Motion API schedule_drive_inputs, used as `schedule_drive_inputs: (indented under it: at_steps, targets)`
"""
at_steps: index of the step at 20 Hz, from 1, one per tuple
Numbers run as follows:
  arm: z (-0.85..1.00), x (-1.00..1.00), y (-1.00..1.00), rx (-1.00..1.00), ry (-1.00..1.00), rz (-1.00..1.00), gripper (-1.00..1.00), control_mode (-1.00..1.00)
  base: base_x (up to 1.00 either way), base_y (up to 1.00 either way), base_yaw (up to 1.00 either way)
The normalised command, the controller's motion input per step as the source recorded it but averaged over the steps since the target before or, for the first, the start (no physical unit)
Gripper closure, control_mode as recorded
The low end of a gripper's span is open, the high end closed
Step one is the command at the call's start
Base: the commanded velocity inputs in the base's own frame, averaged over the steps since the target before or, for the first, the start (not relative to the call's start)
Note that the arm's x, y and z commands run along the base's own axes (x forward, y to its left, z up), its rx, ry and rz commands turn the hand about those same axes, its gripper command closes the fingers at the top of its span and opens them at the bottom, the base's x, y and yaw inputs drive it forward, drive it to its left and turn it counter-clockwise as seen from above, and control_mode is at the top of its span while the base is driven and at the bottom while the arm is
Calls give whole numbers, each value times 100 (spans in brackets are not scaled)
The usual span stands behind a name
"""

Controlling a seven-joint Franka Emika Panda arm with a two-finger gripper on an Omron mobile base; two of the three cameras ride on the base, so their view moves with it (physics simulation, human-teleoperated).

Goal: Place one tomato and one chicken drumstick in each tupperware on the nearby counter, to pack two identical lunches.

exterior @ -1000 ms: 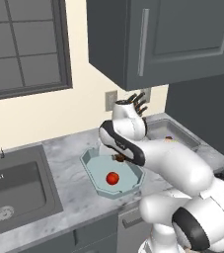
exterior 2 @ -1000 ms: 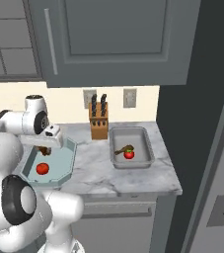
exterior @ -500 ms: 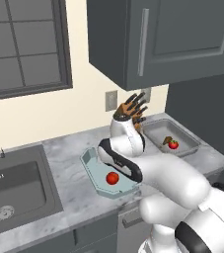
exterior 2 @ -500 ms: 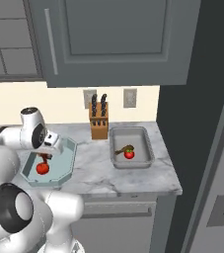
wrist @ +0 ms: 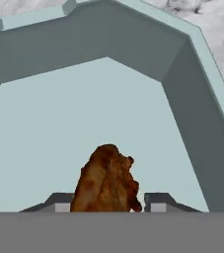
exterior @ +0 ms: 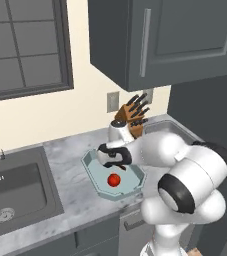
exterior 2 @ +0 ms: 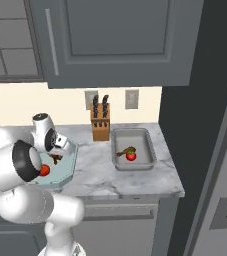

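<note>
The pale blue-green tupperware (exterior: pixel 96 167) sits on the counter (exterior: pixel 60 160) with a red tomato (exterior: pixel 114 180) in it. My gripper (exterior: pixel 116 164) hangs low inside it, shut on a brown chicken drumstick (wrist: pixel 108 180). In the hand view the drumstick stands between the two fingertips (wrist: pixel 159 201), just above the tupperware's (wrist: pixel 59 123) floor. In the right base view my gripper (exterior 2: pixel 56 159) is over the same tupperware (exterior 2: pixel 71 159), beside its tomato (exterior 2: pixel 44 170). The grey tupperware (exterior 2: pixel 146 148) to the right holds a tomato (exterior 2: pixel 131 156) and a drumstick (exterior 2: pixel 124 150).
A wooden knife block (exterior 2: pixel 101 125) stands against the wall between the two containers. The steel sink (exterior: pixel 15 192) lies to the left. Dark cabinets hang overhead, and a tall dark panel closes off the counter's right end.
The arm has folded in and the hand has come down into the blue-green tupperware with the drumstick. The grey tupperware's contents have not moved.
</note>
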Motion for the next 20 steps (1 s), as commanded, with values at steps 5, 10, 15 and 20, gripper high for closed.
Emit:
schedule_drive_inputs:
  at_steps: [5,10,15,20]
  targets:
    - [19,0,3,0,0,-2,-100,-100,0,0,0]
    - [47,-79,22,-1,-18,0,-100,-100,0,0,0]
    - [100,-100,19,-10,-56,0,-100,-100,0,0,0]
    - [62,-100,-44,3,-56,-5,-100,-100,0,0,0]
